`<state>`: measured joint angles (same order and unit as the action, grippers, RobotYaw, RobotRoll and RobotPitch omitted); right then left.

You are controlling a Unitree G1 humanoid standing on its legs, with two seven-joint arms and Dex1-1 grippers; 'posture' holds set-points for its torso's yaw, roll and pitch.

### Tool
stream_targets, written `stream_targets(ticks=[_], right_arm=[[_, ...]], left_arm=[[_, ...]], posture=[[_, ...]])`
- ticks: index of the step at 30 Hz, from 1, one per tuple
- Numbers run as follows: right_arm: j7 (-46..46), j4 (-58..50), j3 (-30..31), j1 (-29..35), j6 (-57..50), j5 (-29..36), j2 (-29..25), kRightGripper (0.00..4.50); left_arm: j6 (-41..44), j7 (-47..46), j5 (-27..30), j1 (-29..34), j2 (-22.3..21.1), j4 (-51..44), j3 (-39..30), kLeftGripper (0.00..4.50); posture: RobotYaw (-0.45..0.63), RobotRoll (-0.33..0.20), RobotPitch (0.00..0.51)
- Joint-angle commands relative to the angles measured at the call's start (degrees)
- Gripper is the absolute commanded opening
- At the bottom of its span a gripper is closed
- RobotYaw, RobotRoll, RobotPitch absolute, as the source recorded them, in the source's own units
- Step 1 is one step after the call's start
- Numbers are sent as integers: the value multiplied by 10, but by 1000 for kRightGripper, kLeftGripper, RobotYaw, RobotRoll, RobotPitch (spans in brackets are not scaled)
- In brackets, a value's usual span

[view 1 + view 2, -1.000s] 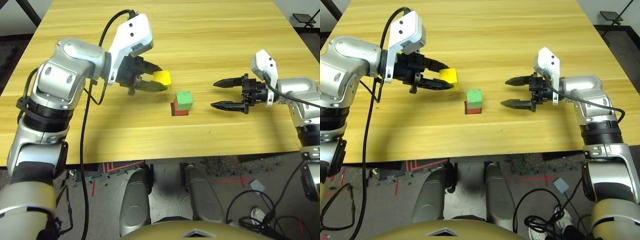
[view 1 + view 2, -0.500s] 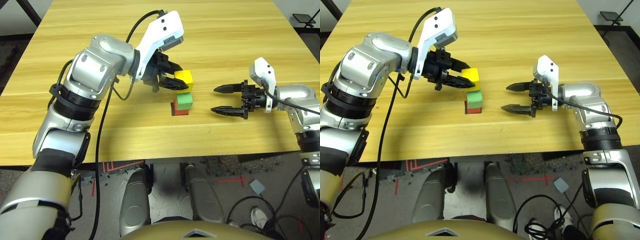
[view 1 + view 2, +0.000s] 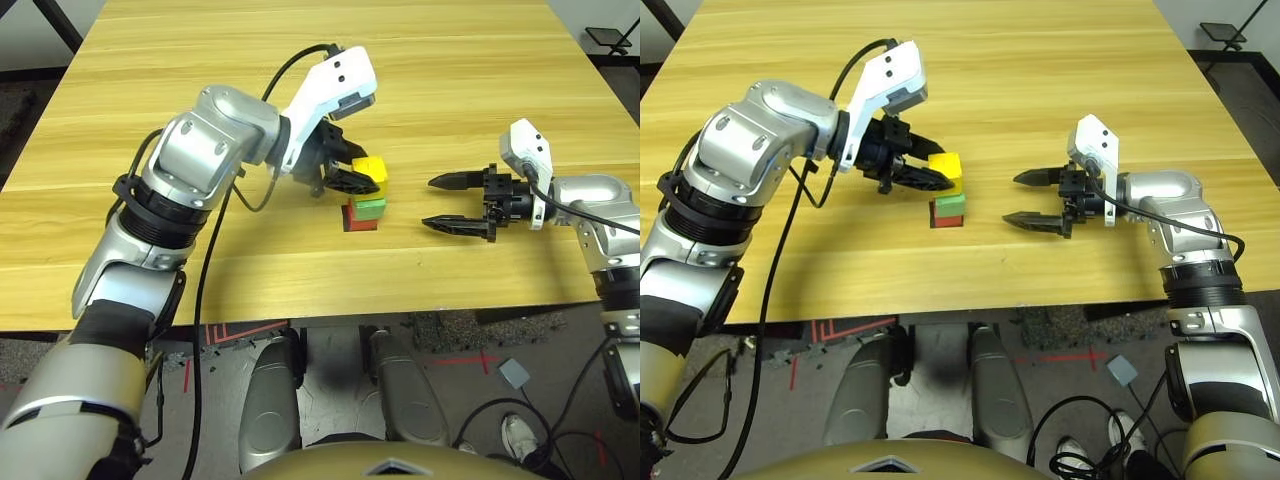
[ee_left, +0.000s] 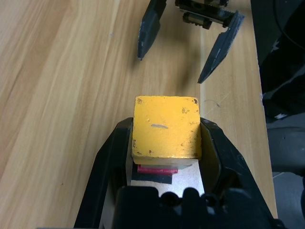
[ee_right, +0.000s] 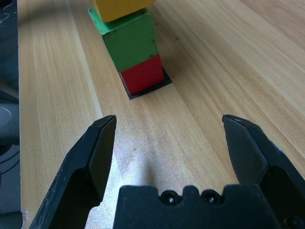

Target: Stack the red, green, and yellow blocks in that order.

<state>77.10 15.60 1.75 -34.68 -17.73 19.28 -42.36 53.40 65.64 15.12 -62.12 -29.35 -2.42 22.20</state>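
Note:
The red block [image 3: 359, 223] sits on a flat black patch [image 5: 164, 82] with the green block [image 3: 369, 209] stacked on it. My left gripper [image 3: 360, 176] is shut on the yellow block [image 3: 371, 170] and holds it right at the top of the green block; whether it rests there I cannot tell. In the left wrist view the yellow block [image 4: 166, 126] sits between both fingers [image 4: 112, 152], hiding the green one, with a strip of red [image 4: 157, 169] below it. My right gripper [image 3: 430, 202] hovers open to the right of the stack, apart from it, fingers pointing at it.
The wooden table [image 3: 200, 60] spreads wide behind and to both sides of the stack. Its front edge [image 3: 330, 318] runs close below the arms, with cables [image 3: 500, 410] on the floor beyond.
My left gripper carried the yellow block from left of the stack rightward and then down to the green block's top. The right gripper stayed open, almost still.

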Motion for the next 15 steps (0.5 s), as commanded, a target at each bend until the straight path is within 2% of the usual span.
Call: stream_targets(ticks=[1, 15], right_arm=[[2, -4, -2, 0, -1, 1, -4, 4500], [0, -13, -3, 6, -5, 4, -4, 4500]], left_arm=[[5, -2, 7, 6, 1, -14, 8, 2031], [11, -3, 14, 19, -8, -26, 12, 2031]], posture=[[11, 32, 246], [9, 34, 251]])
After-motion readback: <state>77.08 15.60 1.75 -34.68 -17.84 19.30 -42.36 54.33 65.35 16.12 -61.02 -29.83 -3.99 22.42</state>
